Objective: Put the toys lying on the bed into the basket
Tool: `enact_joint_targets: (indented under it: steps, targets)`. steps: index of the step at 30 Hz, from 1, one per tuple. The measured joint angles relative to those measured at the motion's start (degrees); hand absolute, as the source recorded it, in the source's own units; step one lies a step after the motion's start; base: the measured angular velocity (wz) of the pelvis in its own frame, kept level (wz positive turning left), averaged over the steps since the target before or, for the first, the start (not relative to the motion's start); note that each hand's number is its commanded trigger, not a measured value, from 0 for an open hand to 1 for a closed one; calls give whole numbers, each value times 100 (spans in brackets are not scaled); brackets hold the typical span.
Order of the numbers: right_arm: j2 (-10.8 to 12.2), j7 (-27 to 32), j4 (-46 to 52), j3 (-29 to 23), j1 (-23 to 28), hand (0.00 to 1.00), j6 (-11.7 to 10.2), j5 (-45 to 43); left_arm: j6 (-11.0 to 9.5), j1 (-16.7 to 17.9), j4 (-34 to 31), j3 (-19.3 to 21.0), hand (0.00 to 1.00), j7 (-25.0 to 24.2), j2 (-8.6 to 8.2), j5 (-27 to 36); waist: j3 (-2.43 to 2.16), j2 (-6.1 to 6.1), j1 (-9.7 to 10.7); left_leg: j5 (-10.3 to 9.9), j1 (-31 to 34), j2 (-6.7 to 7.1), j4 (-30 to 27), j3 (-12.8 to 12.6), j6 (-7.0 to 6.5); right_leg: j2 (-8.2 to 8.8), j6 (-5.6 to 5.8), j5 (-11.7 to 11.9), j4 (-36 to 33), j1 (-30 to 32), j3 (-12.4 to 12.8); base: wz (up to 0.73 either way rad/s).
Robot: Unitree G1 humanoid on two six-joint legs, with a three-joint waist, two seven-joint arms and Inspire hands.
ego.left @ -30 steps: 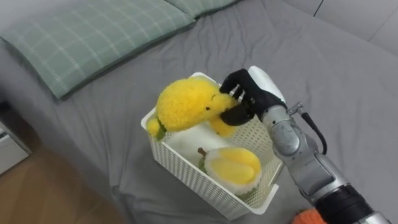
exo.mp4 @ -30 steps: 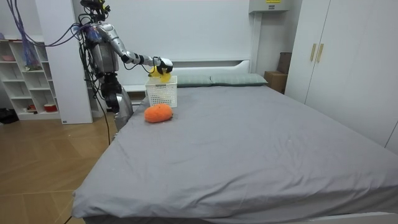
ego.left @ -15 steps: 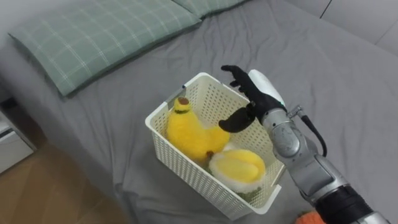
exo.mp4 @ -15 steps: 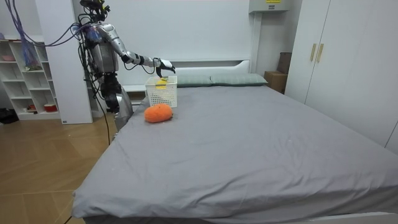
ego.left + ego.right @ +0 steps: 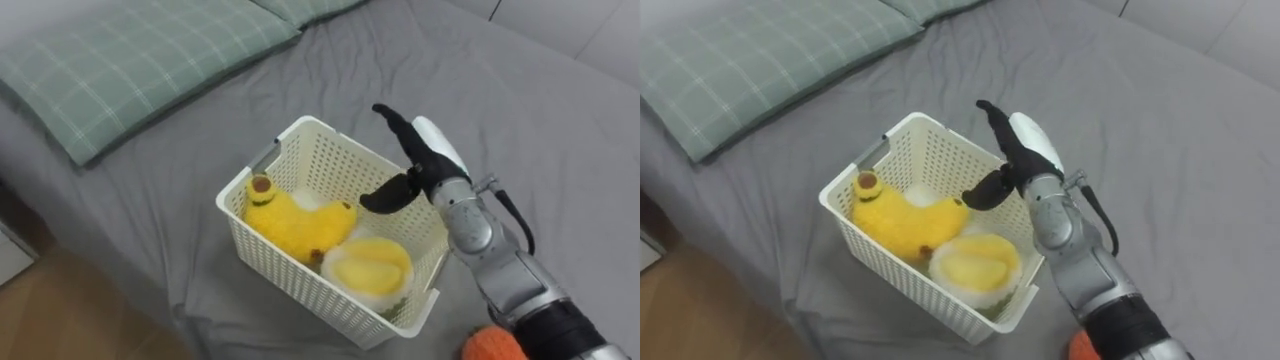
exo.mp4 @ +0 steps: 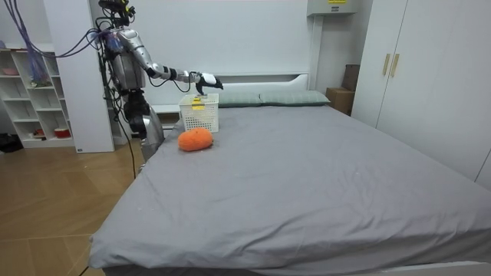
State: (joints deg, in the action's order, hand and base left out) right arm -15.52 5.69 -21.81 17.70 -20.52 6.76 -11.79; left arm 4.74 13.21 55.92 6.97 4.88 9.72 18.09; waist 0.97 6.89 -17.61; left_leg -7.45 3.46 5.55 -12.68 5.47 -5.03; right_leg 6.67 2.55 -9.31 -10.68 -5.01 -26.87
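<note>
Left eye: right hand [image 5: 425, 165] hovers over white basket [image 5: 290, 275], fingers spread, holding nothing. Banana plush [image 5: 290, 222] lies inside, long axis 10-to-4 o'clock, dark tip at 10; looks soft, light (pinch mid-body). Right eye: same layout. Room view: orange toy [image 6: 195, 139] on bed [image 6: 307, 176] at basket's 6 o'clock, long axis 9-to-3; likely squashy, grasp across its middle

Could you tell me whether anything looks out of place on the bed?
Only one thing: the orange toy lies on the bed outside the white basket, while the banana toy and the round yellow toy lie inside it. The basket stands upright, nothing spilled. The right hand hovers open above it.
</note>
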Motion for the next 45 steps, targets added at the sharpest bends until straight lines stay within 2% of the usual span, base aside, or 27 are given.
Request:
enact_joint_targets:
  steps: [3, 5, 8, 11, 13, 17, 23, 27, 31, 35, 39, 40, 42, 43, 45]
  targets:
    - [-29, 179, 4, -415, 239, 0, -180, 445, -4, 42, 6, 8, 0, 0, 8, 130, -39, -45, 130, -11, -55, -13, -13, -94, -22, -16, 21, 13, 1, -29, 158, -13]
    - [-60, 303, 0, -616, 477, 0, -199, 481, -5, 76, 6, 12, 0, 0, 7, 257, -59, -116, 273, -38, -130, -22, -9, -197, -54, -22, 36, 21, 3, -63, 402, -23]
    - [-76, 338, -6, -896, 952, 0, -333, 535, -51, 159, 7, 36, 0, -3, 6, 245, -60, -217, 484, -92, -207, -57, -5, -374, -85, -19, 62, 38, 1, -74, 548, -29]
    - [-78, 342, -126, -1136, 1528, 0, -354, 688, -109, 181, 47, 172, 0, -23, 8, 244, -85, -272, 713, -141, -220, -65, -6, -437, -92, -27, 70, 44, -4, -60, 648, -17]
    - [-85, 359, -361, -1307, 1741, 0, -358, 807, -110, 198, 52, 244, 0, -41, 6, 243, -81, -302, 814, -146, -249, -88, 0, -535, -94, -41, 69, 45, -2, -47, 762, -29]
    - [-89, 321, -792, -1414, 1972, 0, -341, 830, -116, 204, 52, 289, 0, -57, -5, 231, -83, -323, 1011, -207, -301, -137, 10, -690, -82, -79, 65, 50, -19, -11, 928, -23]
    - [-63, 146, -972, -1442, 2089, 0, -349, 761, -121, 151, -85, 269, 0, -17, -29, 107, -96, -312, 1245, -226, -316, -168, 46, -805, -85, -86, 64, 51, -18, 18, 967, -7]
    - [-12, -31, -1181, -1385, 2215, 0, -339, 580, -121, 144, -87, 164, 0, 4, -25, 132, -101, -304, 1274, -225, -367, -172, 110, -831, -85, -92, 64, 51, -1, -4, 972, -4]
    - [105, -150, -1382, -1185, 2385, 0, -296, 76, -120, 82, -81, -107, 0, 49, -50, 182, -97, -308, 1250, -225, -359, -175, 134, -832, -84, -95, 65, 50, 6, 25, 972, -1]
    - [185, -126, -1824, -1023, 2301, 0, -340, -348, -122, 131, -70, -283, 0, 78, -99, 204, -97, -307, 1226, -235, -347, -174, 137, -792, -73, -101, 65, 50, 8, 36, 941, 2]
    - [200, -112, -2240, -987, 2122, 0, -392, -518, -128, 147, 16, -289, 0, 78, -127, 256, -106, -278, 1165, -235, -318, -174, 133, -763, -65, -110, 64, 50, 20, 39, 907, 4]
    - [200, -89, -2320, -987, 2100, 5, -413, -541, -128, 144, 27, -295, 0, 78, -135, 261, -103, -283, 1137, -235, -320, -174, 127, -762, -65, -110, 64, 51, 24, 29, 895, 4]
    - [201, -32, -2525, -968, 2019, 55, -422, -553, -129, 150, 31, -386, 0, 79, -131, 276, -98, -290, 1078, -235, -316, -168, 113, -725, -65, -108, 64, 51, 29, 9, 843, 11]
    - [203, 36, -2668, -927, 1951, 96, -427, -554, -129, 165, 50, -391, 0, 80, -132, 281, -96, -294, 1074, -235, -314, -160, 111, -675, -65, -105, 64, 51, 38, -14, 782, 16]
    - [212, 227, -2955, -846, 1838, 100, -427, -600, -128, 157, 124, -389, 0, 94, -131, 274, -92, -306, 943, -240, -311, -156, 100, -654, -58, -112, 62, 52, 108, -57, 753, 10]
